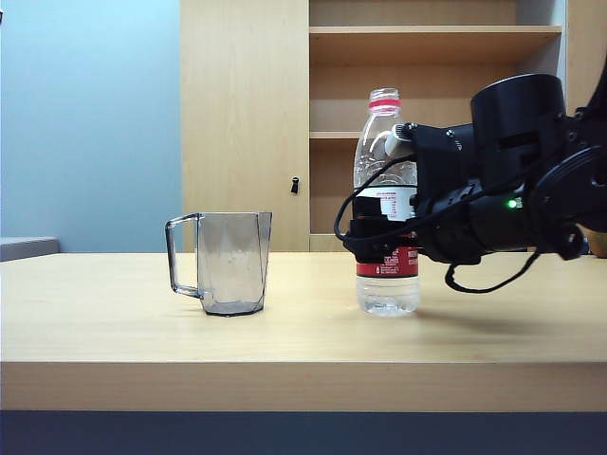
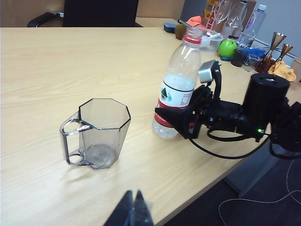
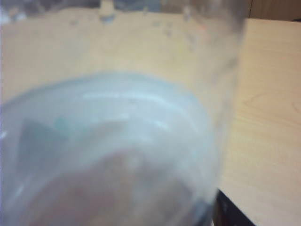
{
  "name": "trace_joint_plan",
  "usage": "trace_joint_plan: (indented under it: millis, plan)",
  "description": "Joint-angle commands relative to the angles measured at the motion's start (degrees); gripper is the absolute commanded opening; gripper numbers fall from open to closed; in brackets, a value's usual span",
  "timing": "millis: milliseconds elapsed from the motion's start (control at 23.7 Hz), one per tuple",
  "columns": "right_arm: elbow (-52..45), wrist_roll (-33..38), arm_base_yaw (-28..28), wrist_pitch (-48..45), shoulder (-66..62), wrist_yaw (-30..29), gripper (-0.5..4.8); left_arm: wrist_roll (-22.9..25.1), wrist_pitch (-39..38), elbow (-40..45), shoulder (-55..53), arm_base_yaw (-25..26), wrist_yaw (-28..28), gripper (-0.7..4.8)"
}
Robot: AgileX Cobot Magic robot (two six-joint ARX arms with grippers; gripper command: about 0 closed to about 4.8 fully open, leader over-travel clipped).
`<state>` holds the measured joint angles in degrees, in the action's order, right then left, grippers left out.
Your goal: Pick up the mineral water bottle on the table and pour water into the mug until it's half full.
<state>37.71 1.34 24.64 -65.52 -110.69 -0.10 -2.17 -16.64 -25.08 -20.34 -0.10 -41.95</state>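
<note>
The mineral water bottle [image 1: 386, 142] stands upright on the table [image 1: 95, 322], right of the mug [image 1: 232, 261], which looks empty. In the left wrist view the bottle [image 2: 181, 70] holds water up to about its label, and the mug [image 2: 101, 127] sits nearer with its handle turned away from the bottle. My right gripper [image 1: 375, 242] reaches in level from the right, its open black fingers [image 2: 171, 120] straddling the bottle's label. The right wrist view is filled by the blurred bottle [image 3: 117, 141]; one dark finger [image 3: 230, 212] shows beside it. My left gripper [image 2: 133, 192] hovers shut over the table's near edge, away from both.
A wooden shelf unit [image 1: 436, 38] stands behind the table. At the table's far end in the left wrist view lie a green apple [image 2: 227, 47], other bottles [image 2: 251, 21] and small cups [image 2: 275, 42]. A black chair [image 2: 99, 12] stands beyond.
</note>
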Motion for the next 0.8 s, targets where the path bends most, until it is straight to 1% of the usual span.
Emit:
trace_joint_plan:
  millis: [42, 127, 211, 253, 338, 422, 465, 549, 760, 802]
  plan:
    - [1.7, 0.8, 0.1, -0.7, -0.9, 0.2, 4.79, 0.2, 0.4, -0.3, 0.0, 0.0, -0.3, -0.05]
    - [1.9, 0.9, 0.1, -0.8, -1.1, 0.2, 4.45, 0.2, 0.4, -0.3, 0.0, 0.0, -0.3, -0.05]
    - [1.8, 1.9, 0.1, -0.7, -1.2, 0.2, 3.64, 0.2, 0.4, -0.3, 0.0, 0.0, -0.3, -0.05]
    - [1.8, 2.0, 0.1, -0.8, -1.1, 0.2, 3.55, 0.2, 0.4, -0.3, 0.0, 0.0, -0.3, -0.05]
    - [1.8, 2.3, 0.1, -0.8, -1.1, 0.0, 3.54, 0.2, 0.4, -0.3, 0.0, 0.0, -0.3, -0.05]
    - [1.6, 4.9, 0.2, -0.7, -1.1, 0.0, 3.53, 0.2, 0.4, -0.3, 0.0, 0.0, -0.3, -0.05]
    - [1.4, 5.4, 0.2, -0.8, -1.1, 0.0, 3.41, 0.2, 0.4, -0.3, 0.0, 0.0, -0.3, -0.05]
    - [1.0, 6.2, 0.2, -0.8, -0.9, 0.0, 2.94, 0.2, 0.4, -0.3, 0.0, 0.0, -0.3, -0.05]
    - [-1.2, 5.2, 0.9, -0.5, 2.0, 0.0, 2.76, 0.2, 0.4, -0.3, 0.0, 0.0, -0.3, -0.05]
    - [-1.1, 3.6, 1.2, 1.6, 3.8, 0.0, 2.72, 0.2, 0.4, -0.3, 0.0, 0.0, -0.3, -0.05]
